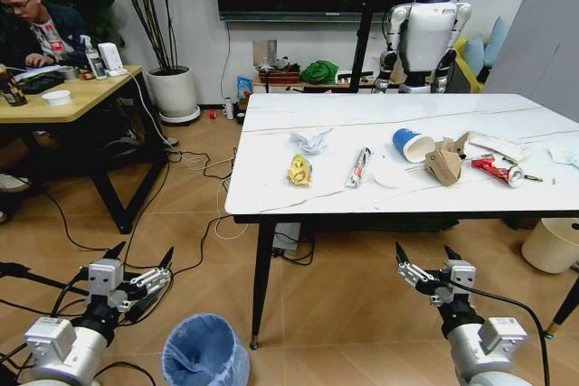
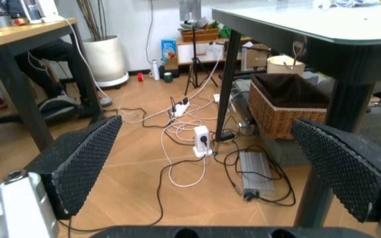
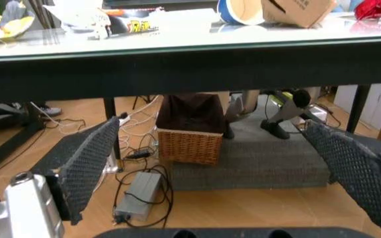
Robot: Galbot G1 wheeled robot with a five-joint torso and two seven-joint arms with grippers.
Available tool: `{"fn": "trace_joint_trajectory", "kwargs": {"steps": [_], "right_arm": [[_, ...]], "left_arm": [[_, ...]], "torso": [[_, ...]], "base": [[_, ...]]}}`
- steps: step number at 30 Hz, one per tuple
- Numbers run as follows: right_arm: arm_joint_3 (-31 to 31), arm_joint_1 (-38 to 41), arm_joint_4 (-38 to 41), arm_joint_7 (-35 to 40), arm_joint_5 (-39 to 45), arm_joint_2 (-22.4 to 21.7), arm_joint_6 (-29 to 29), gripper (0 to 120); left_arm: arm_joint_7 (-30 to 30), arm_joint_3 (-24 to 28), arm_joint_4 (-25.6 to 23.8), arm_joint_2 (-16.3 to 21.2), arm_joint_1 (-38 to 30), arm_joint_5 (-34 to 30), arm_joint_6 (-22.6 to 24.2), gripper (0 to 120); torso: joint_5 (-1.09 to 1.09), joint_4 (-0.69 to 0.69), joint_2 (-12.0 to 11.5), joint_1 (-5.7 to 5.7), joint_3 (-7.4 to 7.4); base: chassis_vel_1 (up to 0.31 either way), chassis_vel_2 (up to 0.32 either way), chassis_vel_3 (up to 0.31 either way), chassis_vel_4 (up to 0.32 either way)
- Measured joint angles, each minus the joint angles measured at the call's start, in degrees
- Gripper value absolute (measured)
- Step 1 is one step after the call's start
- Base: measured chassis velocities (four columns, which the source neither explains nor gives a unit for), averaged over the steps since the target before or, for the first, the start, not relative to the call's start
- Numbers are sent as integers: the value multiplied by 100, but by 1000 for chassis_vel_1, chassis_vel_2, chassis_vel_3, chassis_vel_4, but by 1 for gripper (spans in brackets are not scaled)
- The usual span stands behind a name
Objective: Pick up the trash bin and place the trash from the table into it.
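The table [image 1: 362,124] fills the upper right; open wooden floor lies before its near edge. The trash bin [image 1: 205,352], lined in light blue, stands on that floor between both arms, its contents not visible. Left gripper [image 1: 140,270] and right gripper [image 1: 427,268] hover low with jaws spread, holding nothing. One blue paper cup [image 1: 412,145], one torn cardboard box [image 1: 445,162] and one yellow wrapper [image 1: 299,170] lie on the tabletop.

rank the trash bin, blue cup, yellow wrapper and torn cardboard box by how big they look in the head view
1. trash bin, by far the largest, though it is also nearest the camera
2. torn cardboard box
3. blue cup, close to the box, so that order is unsure
4. yellow wrapper
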Motion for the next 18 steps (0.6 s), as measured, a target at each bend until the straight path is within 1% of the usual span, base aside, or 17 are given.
{"fn": "trace_joint_trajectory", "kwargs": {"steps": [5, 14, 18], "right_arm": [[-13, 5, -16, -1, -14, 5, 0, 100], [-16, -1, -31, -11, -56, 31, 16, 100], [-16, -4, -33, -12, -66, 37, 22, 100]], "left_arm": [[5, -7, 12, 7, 7, 0, -4, 100], [44, -35, 53, 3, 24, 1, -23, 100], [55, -40, 54, 5, 27, 1, -24, 100]], "torso": [[0, 0, -98, -53, -45], [0, 0, -329, -184, -147], [0, 0, -407, -191, -184]], "base": [[0, 0, 0, 0], [0, 0, 0, 0], [0, 0, 0, 0]]}}
